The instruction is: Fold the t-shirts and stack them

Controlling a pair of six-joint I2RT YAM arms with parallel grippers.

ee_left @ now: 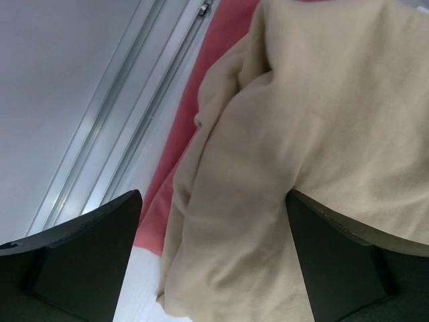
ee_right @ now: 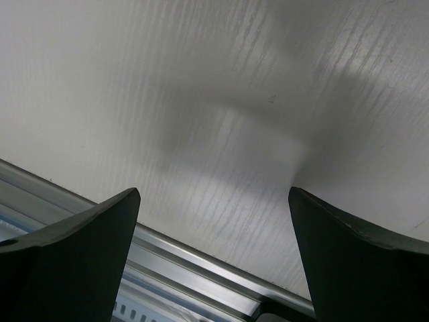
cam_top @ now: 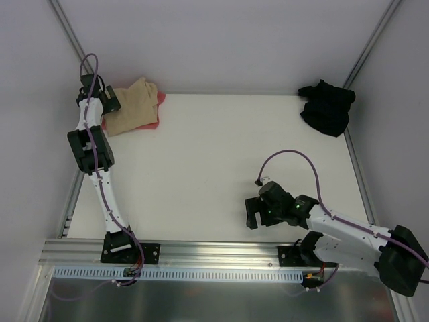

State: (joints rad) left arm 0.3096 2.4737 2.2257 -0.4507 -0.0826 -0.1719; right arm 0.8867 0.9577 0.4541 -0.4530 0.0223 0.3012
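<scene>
A crumpled tan-beige t-shirt point(cam_top: 131, 109) lies on top of a salmon-red t-shirt point(cam_top: 159, 100) in the table's far left corner. My left gripper point(cam_top: 107, 100) hangs at the pile's left edge. In the left wrist view it point(ee_left: 213, 198) is open, its jaws wide on either side of a fold of the tan cloth point(ee_left: 322, 121), with the salmon-red cloth point(ee_left: 224, 40) showing beneath. A bunched black t-shirt point(cam_top: 327, 107) sits in the far right corner. Near the front edge my right gripper point(cam_top: 253, 213) is open over bare table, nothing between its fingers point(ee_right: 214, 194).
The white table point(cam_top: 214, 154) is walled on three sides, with metal frame posts in the far corners. An aluminium rail point(ee_right: 188, 255) runs along the near edge by the arm bases, and another rail point(ee_left: 114, 114) borders the left side beside the pile.
</scene>
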